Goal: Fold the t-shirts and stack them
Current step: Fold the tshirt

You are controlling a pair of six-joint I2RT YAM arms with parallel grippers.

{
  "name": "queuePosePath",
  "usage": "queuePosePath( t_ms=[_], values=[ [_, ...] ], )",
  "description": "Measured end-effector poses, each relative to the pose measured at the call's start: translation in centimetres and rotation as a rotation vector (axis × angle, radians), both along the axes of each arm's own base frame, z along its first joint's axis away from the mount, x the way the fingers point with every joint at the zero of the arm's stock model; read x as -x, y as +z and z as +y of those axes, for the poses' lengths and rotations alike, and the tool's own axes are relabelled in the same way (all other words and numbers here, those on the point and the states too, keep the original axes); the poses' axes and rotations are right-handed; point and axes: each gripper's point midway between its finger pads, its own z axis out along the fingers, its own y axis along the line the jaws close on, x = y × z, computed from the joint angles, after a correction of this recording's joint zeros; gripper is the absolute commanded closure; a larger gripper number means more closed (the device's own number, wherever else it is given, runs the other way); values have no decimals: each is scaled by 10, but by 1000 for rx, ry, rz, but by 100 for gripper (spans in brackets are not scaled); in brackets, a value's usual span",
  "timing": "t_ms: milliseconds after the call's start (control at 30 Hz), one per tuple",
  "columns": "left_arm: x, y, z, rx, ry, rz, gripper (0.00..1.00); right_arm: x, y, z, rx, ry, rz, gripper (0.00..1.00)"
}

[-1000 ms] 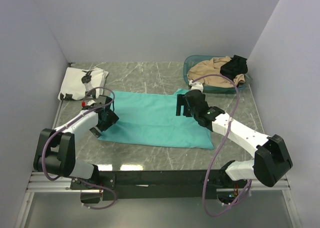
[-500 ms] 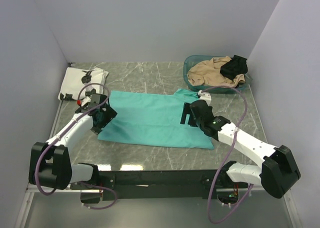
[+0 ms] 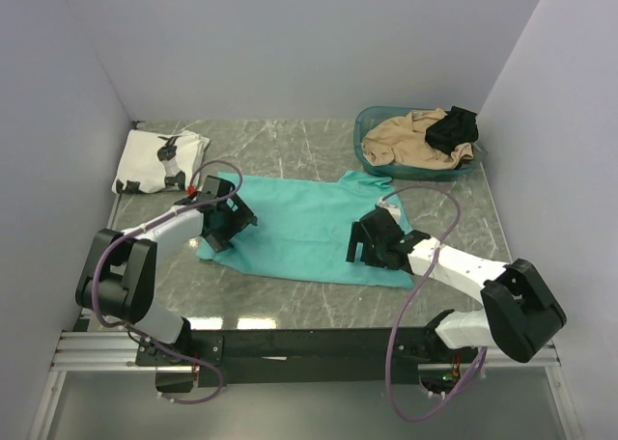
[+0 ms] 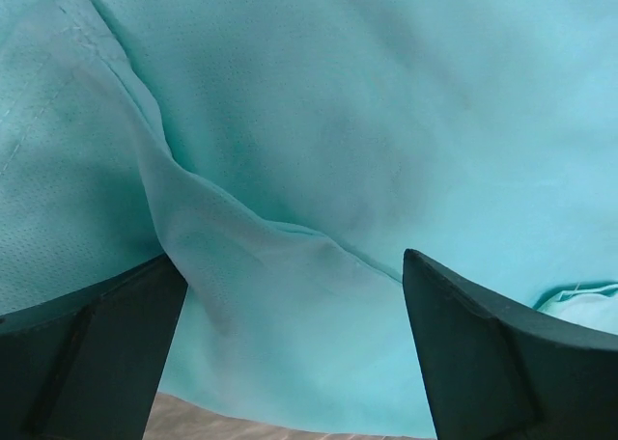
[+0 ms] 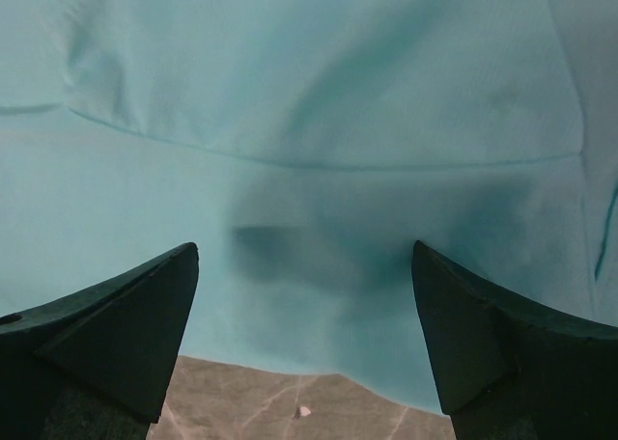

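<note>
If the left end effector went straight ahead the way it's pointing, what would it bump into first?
The teal t-shirt. Its cloth fills the view just ahead of the open left end effector, a raised fold between the fingers. The table is likely right beneath.

No word, label, brand, number or sign is being shown legibly in any view. Black marks are being displayed on the white t-shirt [image 3: 159,160] at the far left of the table, but they are being seen only as figures and blotches, not as letters or digits. The teal t-shirt [image 3: 299,228] is being shown as plain cloth in the top view and in both wrist views, with nothing printed on it that can be read.
</note>
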Motion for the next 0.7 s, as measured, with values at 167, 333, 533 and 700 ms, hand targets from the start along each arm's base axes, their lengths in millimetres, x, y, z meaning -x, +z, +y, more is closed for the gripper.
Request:
queuePosePath(
  t_ms=[167,333,533,700],
  values=[
    [7,1,2,18,27,-29,1,15,-8,2,-49,-2,35,3],
    [32,0,13,19,85,-18,1,36,-6,2,-118,-10,45,2],
    [76,-2,30,-6,140,51,0,74,-3,5,-170,21,106,2],
    [104,-2,45,-70,157,123,1,82,8,-7,-115,19,107,1]
  ],
)
